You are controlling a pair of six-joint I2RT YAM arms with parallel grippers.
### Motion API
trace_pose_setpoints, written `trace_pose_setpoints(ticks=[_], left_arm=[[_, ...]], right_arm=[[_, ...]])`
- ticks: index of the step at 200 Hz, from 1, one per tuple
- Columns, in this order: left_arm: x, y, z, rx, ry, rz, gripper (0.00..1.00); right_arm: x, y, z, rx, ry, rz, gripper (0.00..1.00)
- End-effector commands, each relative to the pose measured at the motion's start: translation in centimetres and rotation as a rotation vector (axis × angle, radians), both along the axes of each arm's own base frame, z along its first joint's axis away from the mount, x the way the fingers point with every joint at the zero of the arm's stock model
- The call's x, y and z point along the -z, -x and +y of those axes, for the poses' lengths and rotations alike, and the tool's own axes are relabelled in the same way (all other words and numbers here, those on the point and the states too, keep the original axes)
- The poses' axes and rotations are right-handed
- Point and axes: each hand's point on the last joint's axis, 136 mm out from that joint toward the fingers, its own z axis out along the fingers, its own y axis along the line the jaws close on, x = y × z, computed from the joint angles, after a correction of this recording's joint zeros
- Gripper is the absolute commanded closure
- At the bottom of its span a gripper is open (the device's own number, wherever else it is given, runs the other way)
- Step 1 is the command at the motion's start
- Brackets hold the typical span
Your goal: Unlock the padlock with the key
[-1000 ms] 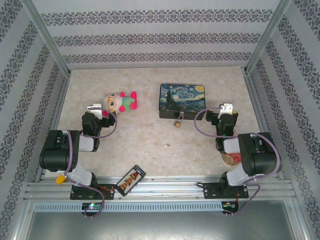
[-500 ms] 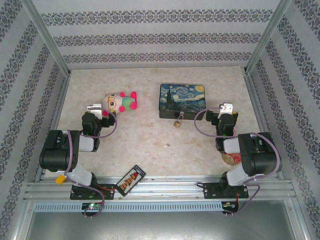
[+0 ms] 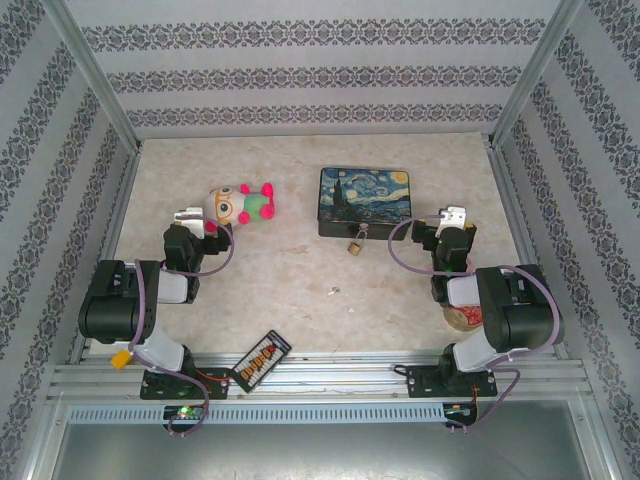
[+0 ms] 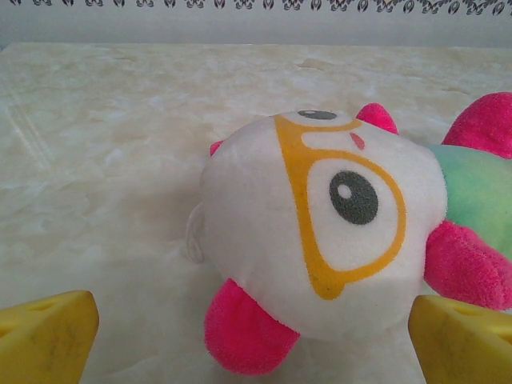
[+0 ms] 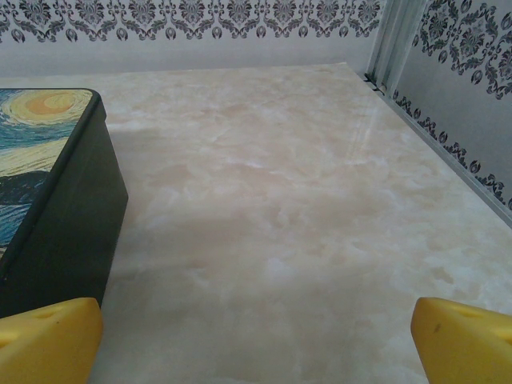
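Small abacus (image 3: 262, 358) sits at the near tabletop (image 3: 290, 270) edge, between the arm bases. Key (image 3: 333, 291) lies loose mid-tabletop, well apart from both claws. Padlock (image 3: 354, 244) is further back, against the front wall of the Starry Night tin (image 3: 364, 198); can't tell the shackle state. Left claw (image 3: 188, 217) released, empty, with the plush toy (image 4: 320, 232) head just ahead of its fingers. Right claw (image 3: 455, 215) released, empty, just right of the tin.
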Motion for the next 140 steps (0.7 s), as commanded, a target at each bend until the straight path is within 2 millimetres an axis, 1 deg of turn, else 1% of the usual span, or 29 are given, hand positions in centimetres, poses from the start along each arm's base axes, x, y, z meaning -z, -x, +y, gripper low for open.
trace_pose_setpoints(ticks=[1, 34, 40, 54, 66, 90, 111, 130, 140], left_arm=[[-0.2, -0.4, -0.6, 0.028, -0.014, 0.001, 0.01], [-0.3, -0.4, -0.5, 0.027, -0.011, -0.003, 0.01], [-0.3, -0.4, -0.3, 0.012, -0.012, -0.003, 0.01], [-1.0, -0.2, 0.5, -0.037, -0.007, -0.014, 0.01], [-1.5, 0.1, 0.6, -0.046, -0.009, -0.019, 0.01], [-3.6, 1.0, 1.3, -0.087, -0.011, -0.05, 0.01], [-6.1, 1.9, 1.9, -0.138, 0.01, -0.079, 0.01], [-8.2, 2.4, 1.6, -0.138, 0.073, -0.099, 0.01], [-9.0, 2.7, 1.4, -0.138, 0.118, -0.096, 0.01]], right_arm=[[-0.8, -0.6, 0.6, -0.022, -0.006, -0.023, 0.02], [-0.8, -0.6, 0.6, -0.023, -0.005, -0.023, 0.02], [-0.9, -0.6, 0.5, -0.015, -0.004, -0.026, 0.02], [-0.9, -0.4, 0.2, 0.0, -0.008, -0.015, 0.02], [-1.2, -0.4, 0.3, -0.009, -0.007, -0.019, 0.02], [-1.6, -0.5, 0.4, -0.011, -0.006, -0.036, 0.02], [-1.6, -0.4, 0.6, -0.022, -0.002, -0.037, 0.02], [-1.8, -0.3, 1.0, -0.039, 0.01, -0.042, 0.02], [-2.9, -0.3, 1.1, -0.025, 0.034, -0.062, 0.02]])
